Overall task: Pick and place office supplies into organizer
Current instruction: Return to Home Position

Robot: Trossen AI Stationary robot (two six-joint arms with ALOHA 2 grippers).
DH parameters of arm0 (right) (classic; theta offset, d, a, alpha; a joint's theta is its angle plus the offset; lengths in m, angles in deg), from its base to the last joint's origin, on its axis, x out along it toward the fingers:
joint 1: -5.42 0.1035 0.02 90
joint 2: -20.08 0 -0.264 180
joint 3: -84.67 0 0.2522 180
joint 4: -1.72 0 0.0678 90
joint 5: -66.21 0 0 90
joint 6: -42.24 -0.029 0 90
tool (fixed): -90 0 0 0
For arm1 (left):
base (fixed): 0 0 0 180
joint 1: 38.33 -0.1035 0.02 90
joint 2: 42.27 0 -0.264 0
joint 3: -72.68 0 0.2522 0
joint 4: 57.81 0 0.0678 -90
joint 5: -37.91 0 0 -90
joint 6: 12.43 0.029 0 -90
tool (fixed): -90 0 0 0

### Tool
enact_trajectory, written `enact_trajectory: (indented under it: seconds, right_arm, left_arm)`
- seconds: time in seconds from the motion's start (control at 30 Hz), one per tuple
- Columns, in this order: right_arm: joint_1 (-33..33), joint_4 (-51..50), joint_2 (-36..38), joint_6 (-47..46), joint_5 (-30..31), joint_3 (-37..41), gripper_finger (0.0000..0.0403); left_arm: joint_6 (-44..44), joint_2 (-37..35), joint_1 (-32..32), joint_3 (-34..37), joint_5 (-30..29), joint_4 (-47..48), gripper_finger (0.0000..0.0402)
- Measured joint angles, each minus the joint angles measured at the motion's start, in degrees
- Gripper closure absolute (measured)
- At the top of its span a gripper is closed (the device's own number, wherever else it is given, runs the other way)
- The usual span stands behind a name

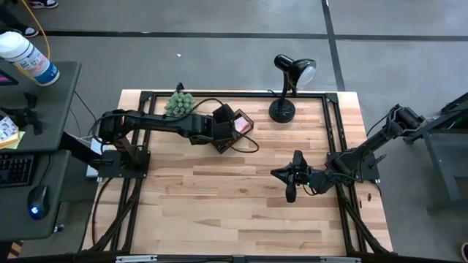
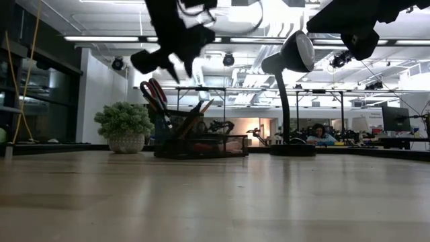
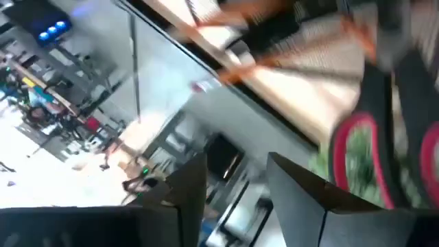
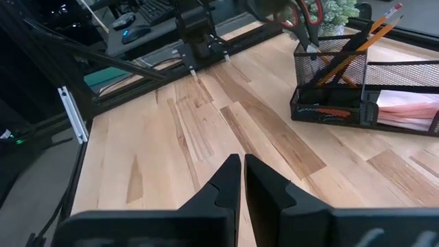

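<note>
Black wire-mesh rectangular organizer (image 1: 241,126) sits on light wooden counter (image 1: 219,212). It holds red-handled scissors (image 2: 154,94), orange pencils (image 4: 381,25) and pink sticky-note pad (image 4: 405,106). Left hand (image 2: 166,64) above organizer, fingers apart, empty. Right hand (image 4: 242,180) over bare counter, well apart from organizer, fingers nearly together, empty.

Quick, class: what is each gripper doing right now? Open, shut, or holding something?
Left gripper: open, holding nothing, above the organizer.
Right gripper: shut, holding nothing.
</note>
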Motion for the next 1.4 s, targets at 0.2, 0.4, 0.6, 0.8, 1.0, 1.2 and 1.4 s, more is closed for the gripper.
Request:
enact_trajectory:
  seconds: [0.2,0.4,0.6,0.8,1.0,1.2,1.4]
  right_arm:
    - [0.0,-1.07,0.0,0.01,0.89,0.0,0.0389]
    - [0.0,-3.73,0.0,-1.36,1.1,0.0,0.0389]
    - [0.0,-5.66,0.0,-3.02,0.52,0.0,0.0389]
    - [0.0,-6.3,0.0,-3.03,0.14,0.0,0.0389]
    - [0.0,-6.49,0.0,-2.94,0.13,0.0,0.0389]
    - [-0.01,-7.26,0.02,-2.98,0.1,0.0,0.0389]
    - [-0.01,-8.11,0.02,-2.98,0.21,0.0,0.0389]
  left_arm:
    - [-11.82,-0.12,3.17,-6.45,12.02,0.0,0.0283]
    - [-27.1,-0.17,6.42,-9.38,25.61,-2.25,0.0305]
    - [-36.3,-0.2,11.63,-7.62,28.19,-7.79,0.0331]
    - [-42.56,-0.17,16.02,-3.98,32.93,-13.07,0.0367]
    - [-47.0,-0.17,18.63,0.78,38.79,-24.49,0.0399]
    - [-48.32,-0.16,19.86,5.11,41.99,-35.0,0.0389]
    - [-53.07,-0.11,19.35,12.32,46.57,-47.98,0.0398]
